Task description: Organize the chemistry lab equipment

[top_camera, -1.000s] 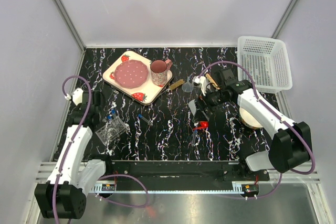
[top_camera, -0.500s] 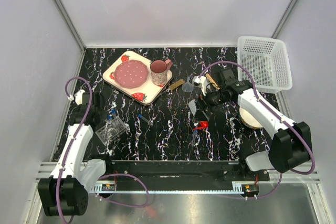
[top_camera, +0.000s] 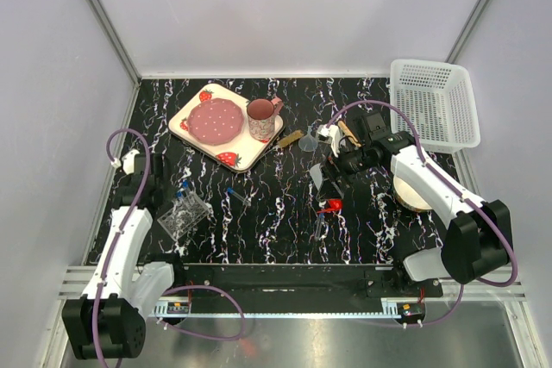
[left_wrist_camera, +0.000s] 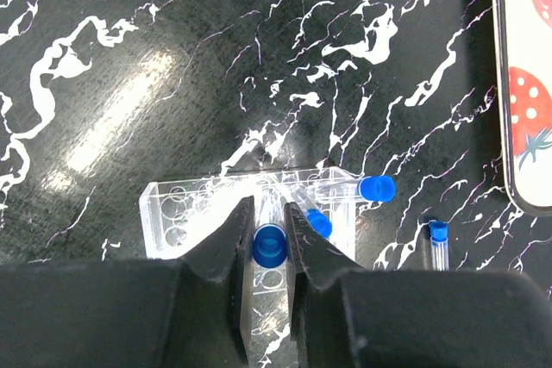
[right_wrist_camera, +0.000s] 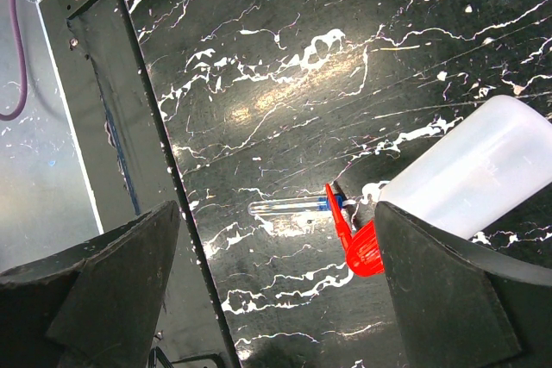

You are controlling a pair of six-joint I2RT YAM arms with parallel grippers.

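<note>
Black tabletop [top_camera: 276, 243], white marble veining.
- 10 to 11 o'clock: carries strawberry-print tray [top_camera: 229, 159].
- 12 to 1 o'clock, near centre: wooden-handled tool [top_camera: 290, 138], with clear funnel [top_camera: 308, 140] just beside it.
- 2 o'clock, far corner: white mesh basket [top_camera: 431, 65].
- 4 o'clock: cream bowl [top_camera: 412, 202], partly hidden.
- 5 o'clock, near centre: red-capped squeeze bottle [right_wrist_camera: 470, 174] on its side, with one tube [right_wrist_camera: 289, 207] beside the cap.
- 8 o'clock: clear tube rack [top_camera: 184, 215], and, nearer centre, a loose blue-capped tube [top_camera: 235, 195].

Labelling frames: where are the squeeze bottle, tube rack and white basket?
squeeze bottle [right_wrist_camera: 474, 170]: right wrist view, translucent body.
tube rack [left_wrist_camera: 175, 213]: left wrist view, holed top.
white basket [top_camera: 435, 109]: top view, mesh floor.
</note>
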